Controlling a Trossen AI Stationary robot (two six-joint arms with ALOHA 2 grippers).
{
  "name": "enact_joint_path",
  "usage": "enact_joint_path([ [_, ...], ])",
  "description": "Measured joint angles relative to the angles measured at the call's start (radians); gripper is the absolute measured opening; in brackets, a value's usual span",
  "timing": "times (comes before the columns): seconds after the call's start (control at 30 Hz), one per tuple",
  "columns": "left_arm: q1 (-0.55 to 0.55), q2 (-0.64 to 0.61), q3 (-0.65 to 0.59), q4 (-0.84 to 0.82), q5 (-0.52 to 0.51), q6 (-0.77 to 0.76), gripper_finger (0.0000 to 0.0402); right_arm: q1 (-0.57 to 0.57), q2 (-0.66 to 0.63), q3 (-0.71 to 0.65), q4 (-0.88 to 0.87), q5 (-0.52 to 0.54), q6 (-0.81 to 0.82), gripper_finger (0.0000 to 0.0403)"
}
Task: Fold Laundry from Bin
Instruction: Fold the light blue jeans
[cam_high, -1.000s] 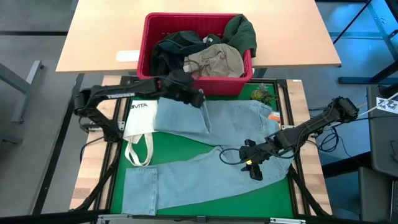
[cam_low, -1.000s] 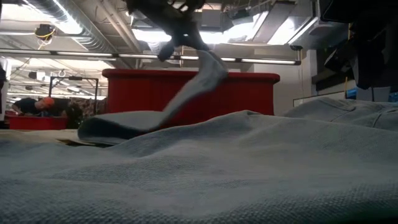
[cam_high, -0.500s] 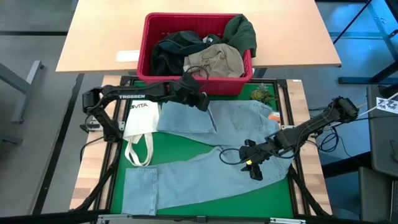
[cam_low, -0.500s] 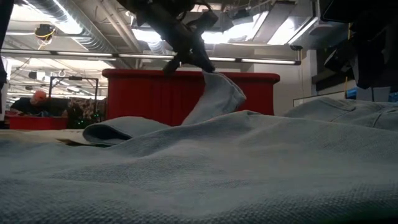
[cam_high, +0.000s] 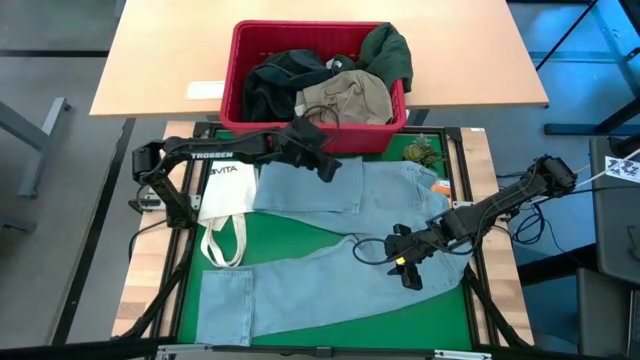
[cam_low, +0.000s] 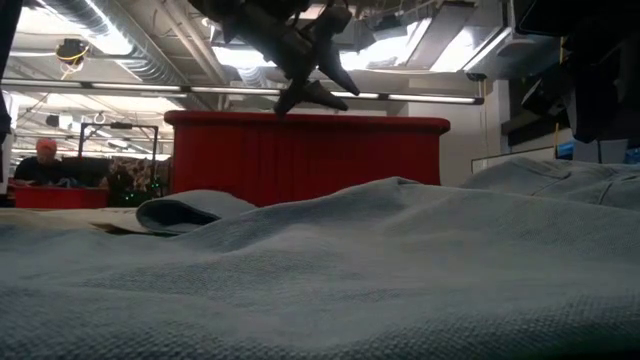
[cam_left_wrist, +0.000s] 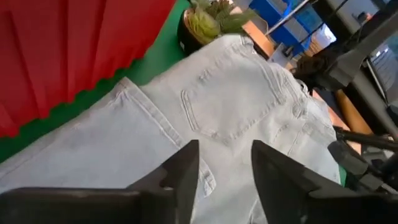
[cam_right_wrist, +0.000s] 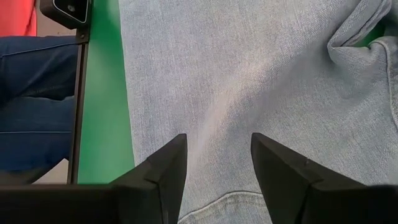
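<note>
One pair of light blue jeans (cam_high: 330, 235) lies spread on the green mat (cam_high: 300, 245), its upper leg folded across near the bin (cam_high: 235, 90), its lower leg running toward the near left corner. We judge the denim to be soft yet fairly heavy, with enough body to hold a fold; we advise taking it at stitched edges such as the waistband or a leg hem, where the cloth is thick and will not slip. More laundry (cam_high: 330, 85), in dark green, black and khaki, sits in the red bin at the far edge of the mat.

We find the left gripper (cam_high: 328, 167) poised above the folded leg, just in front of the bin, its arm reaching across from the left. Its fingers (cam_left_wrist: 186, 168) stand apart with nothing between them; in the low view it hangs clear of the cloth.

We find the right gripper (cam_high: 405, 270) low over the seat of the jeans, its arm stretched in from the right side. Its fingers (cam_right_wrist: 168, 165) are spread and hold nothing.
</note>
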Motion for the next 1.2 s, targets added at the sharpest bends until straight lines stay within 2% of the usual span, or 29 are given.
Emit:
enact_joint_path([
  [0.2,0.051,-0.016,0.001,-0.092,0.229,-0.007,0.0168,0.000,0.000,0.000,-0.001,0.000,0.000,0.0179],
  [0.3,0.080,-0.021,0.001,-0.212,0.320,-0.039,0.0168,0.000,0.000,0.000,0.000,0.000,0.000,0.0179],
  [0.47,0.079,-0.021,0.001,-0.465,0.338,-0.041,0.0168,0.000,0.000,0.000,-0.002,0.000,0.000,0.0179],
  [0.6,0.038,-0.023,0.001,-0.670,0.341,0.008,0.0169,0.000,0.000,0.000,-0.001,0.000,0.000,0.0179],
  [0.77,-0.076,-0.032,0.000,-0.905,0.350,0.032,0.0169,0.000,0.000,0.000,-0.001,0.000,0.000,0.0179],
  [0.87,-0.178,-0.033,0.000,-0.977,0.351,0.077,0.0169,0.000,0.000,0.000,-0.001,0.000,0.000,0.0179],
  [1.0,-0.322,-0.033,0.000,-0.985,0.329,0.101,0.0169,0.000,0.000,0.000,0.001,0.000,0.000,0.0179],
  [1.2,-0.516,-0.033,0.000,-0.983,0.199,0.091,0.0169,0.000,0.000,0.000,0.002,0.000,0.000,0.0179],
])
